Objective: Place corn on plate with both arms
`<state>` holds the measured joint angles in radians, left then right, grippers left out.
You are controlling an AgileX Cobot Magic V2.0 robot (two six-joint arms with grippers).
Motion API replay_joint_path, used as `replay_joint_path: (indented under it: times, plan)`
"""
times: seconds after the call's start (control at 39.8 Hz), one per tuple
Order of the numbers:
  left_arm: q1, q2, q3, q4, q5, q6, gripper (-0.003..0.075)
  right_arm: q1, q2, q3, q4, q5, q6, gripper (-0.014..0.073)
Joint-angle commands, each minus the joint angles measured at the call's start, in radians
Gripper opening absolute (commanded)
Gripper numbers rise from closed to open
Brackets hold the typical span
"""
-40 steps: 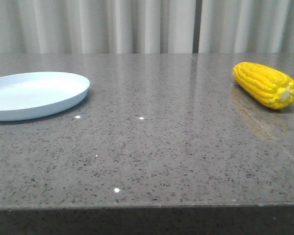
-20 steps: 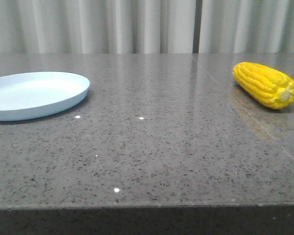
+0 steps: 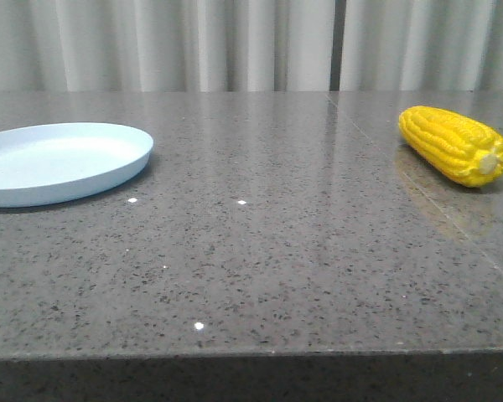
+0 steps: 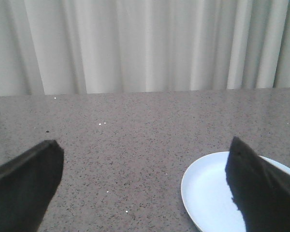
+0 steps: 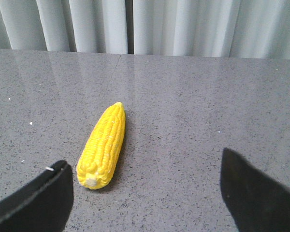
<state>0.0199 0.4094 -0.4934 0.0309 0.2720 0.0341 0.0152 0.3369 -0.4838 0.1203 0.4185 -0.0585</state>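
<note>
The yellow corn lies on the grey table at the far right, its pale stub end toward the front. The pale blue plate sits at the left, with nothing on it. No gripper shows in the front view. In the right wrist view the corn lies ahead of my right gripper, which is open and empty, the corn near its left finger. In the left wrist view my left gripper is open and empty, with the plate partly behind one finger.
The grey speckled table has a front edge near the bottom of the front view. A seam runs across the table at the right. Pale curtains hang behind the table.
</note>
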Motion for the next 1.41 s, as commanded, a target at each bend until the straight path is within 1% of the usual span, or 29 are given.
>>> replay_joint_path:
  times: [0.0,0.1,0.18,0.33,0.4,0.53,0.65,0.73,0.86,1.01,1.08,1.21,1.33,1.38]
  plan:
    - [-0.004,0.072,-0.049,-0.041,-0.075,-0.005,0.0609,-0.006,0.014,-0.033,0.005,-0.082,-0.005,0.0644]
    - [-0.030,0.179,-0.085,-0.049,-0.054,-0.005,0.0599,-0.006,0.014,-0.033,0.005,-0.082,-0.005,0.0644]
    - [-0.059,0.284,-0.142,-0.049,-0.001,-0.005,0.0599,-0.006,0.014,-0.033,0.005,-0.081,-0.005,0.0644]
    - [-0.116,0.504,-0.311,-0.052,0.201,-0.010,0.0599,-0.006,0.014,-0.033,0.005,-0.081,-0.005,0.0644]
    - [-0.116,0.613,-0.407,-0.052,0.329,-0.018,0.0599,-0.006,0.014,-0.033,0.005,-0.081,-0.005,0.0644]
    - [-0.116,0.768,-0.542,-0.052,0.455,-0.018,0.0599,-0.006,0.014,-0.033,0.005,-0.081,-0.005,0.0644]
    - [-0.116,0.892,-0.627,-0.052,0.521,-0.018,0.0599,-0.006,0.014,-0.033,0.005,-0.081,-0.005,0.0644]
    - [-0.116,0.963,-0.657,-0.052,0.533,-0.034,0.0599,-0.006,0.014,-0.033,0.005,-0.081,-0.005,0.0644]
    - [-0.116,1.054,-0.675,-0.054,0.535,-0.034,0.0599,-0.006,0.014,-0.033,0.005,-0.078,-0.005,0.0644]
    - [-0.116,1.119,-0.675,-0.081,0.533,-0.034,0.0589,-0.006,0.014,-0.033,0.005,-0.078,-0.005,0.0644]
    - [-0.116,1.132,-0.675,-0.095,0.529,-0.034,0.0547,-0.006,0.014,-0.033,0.005,-0.078,-0.005,0.0644]
    - [-0.116,1.132,-0.675,-0.095,0.508,-0.034,0.0406,-0.006,0.014,-0.033,0.005,-0.078,-0.005,0.0644]
    - [-0.116,1.132,-0.675,-0.095,0.505,-0.034,0.0222,-0.006,0.014,-0.033,0.005,-0.078,-0.005,0.0644]
    - [-0.116,1.132,-0.675,-0.095,0.505,-0.034,0.0126,-0.006,0.014,-0.033,0.005,-0.078,-0.005,0.0644]
